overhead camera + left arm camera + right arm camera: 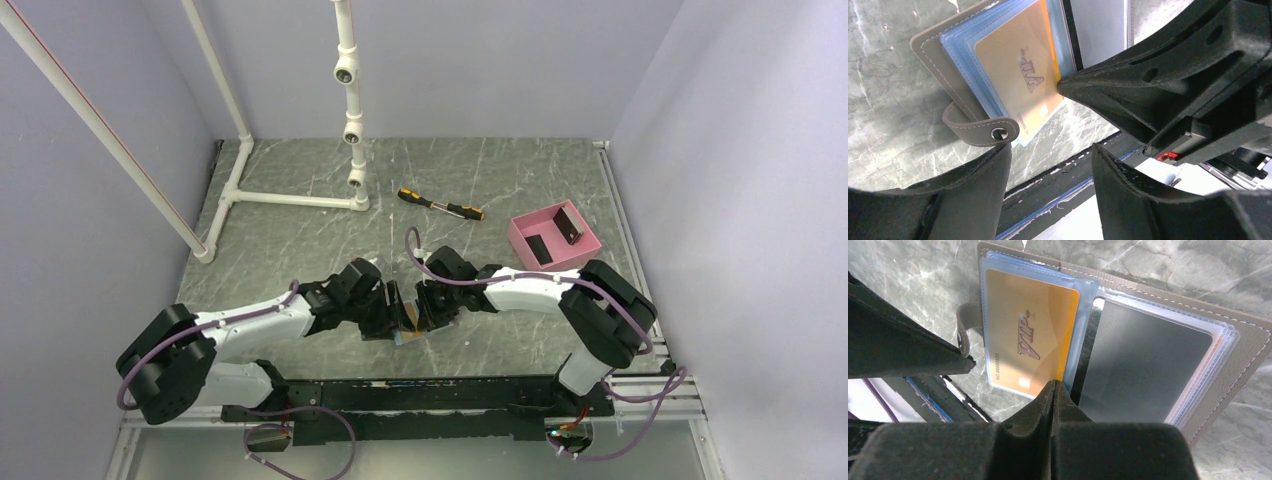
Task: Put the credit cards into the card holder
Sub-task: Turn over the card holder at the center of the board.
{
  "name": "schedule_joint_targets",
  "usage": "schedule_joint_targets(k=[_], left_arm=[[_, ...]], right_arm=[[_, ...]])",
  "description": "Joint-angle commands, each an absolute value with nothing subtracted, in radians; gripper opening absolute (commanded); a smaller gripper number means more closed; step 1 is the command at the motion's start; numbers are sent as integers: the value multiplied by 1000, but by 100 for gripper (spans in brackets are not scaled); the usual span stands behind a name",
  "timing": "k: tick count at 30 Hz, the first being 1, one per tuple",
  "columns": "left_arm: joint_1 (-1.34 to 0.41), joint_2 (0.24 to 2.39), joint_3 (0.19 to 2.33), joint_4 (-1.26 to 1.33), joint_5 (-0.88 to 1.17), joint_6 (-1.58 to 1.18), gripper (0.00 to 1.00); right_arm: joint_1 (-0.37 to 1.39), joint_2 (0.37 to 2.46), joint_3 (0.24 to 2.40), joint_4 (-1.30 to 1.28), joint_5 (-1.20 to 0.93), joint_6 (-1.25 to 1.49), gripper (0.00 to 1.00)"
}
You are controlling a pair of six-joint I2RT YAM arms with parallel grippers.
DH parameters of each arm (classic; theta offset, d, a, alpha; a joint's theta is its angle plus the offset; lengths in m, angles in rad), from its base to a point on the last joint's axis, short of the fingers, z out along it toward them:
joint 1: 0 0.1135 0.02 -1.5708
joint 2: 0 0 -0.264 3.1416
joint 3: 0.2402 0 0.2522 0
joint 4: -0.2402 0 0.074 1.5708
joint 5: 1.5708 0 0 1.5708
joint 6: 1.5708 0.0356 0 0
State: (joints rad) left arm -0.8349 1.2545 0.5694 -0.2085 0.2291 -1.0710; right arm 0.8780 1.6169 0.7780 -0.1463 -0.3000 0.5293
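The left claw [1052, 150] hovers with its fingers spread and holds nothing. Just beyond its tips lies the card holder [930, 55], open flat on the table, with its snap strap [980, 131] nearest that claw. The holder is one soft grey wallet with floppy clear sleeves. It is probably light enough to slide, so it should be pinned by its cover.

One orange card [1018, 75] sits in the left sleeve. The right claw [1053, 390], fingers pressed together, touches this card's near edge with its tip. Just right of that tip, one grey card [1143, 370] fills the other sleeve.

The cards look thin, stiff and slick, and are best pinched at a short edge. Well right of and beyond the right claw, a pink tray [566, 259] holds two more dark cards [540, 248].
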Motion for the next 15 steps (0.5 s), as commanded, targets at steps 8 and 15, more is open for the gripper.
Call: schedule_joint_targets(k=[8, 15], left_arm=[[-850, 1331, 601, -154, 210, -1079, 60], [-857, 1314, 609, -133, 206, -1078, 47]], right_arm=[[882, 1636, 756, -125, -279, 525, 0], [882, 1632, 752, -124, -279, 526, 0]])
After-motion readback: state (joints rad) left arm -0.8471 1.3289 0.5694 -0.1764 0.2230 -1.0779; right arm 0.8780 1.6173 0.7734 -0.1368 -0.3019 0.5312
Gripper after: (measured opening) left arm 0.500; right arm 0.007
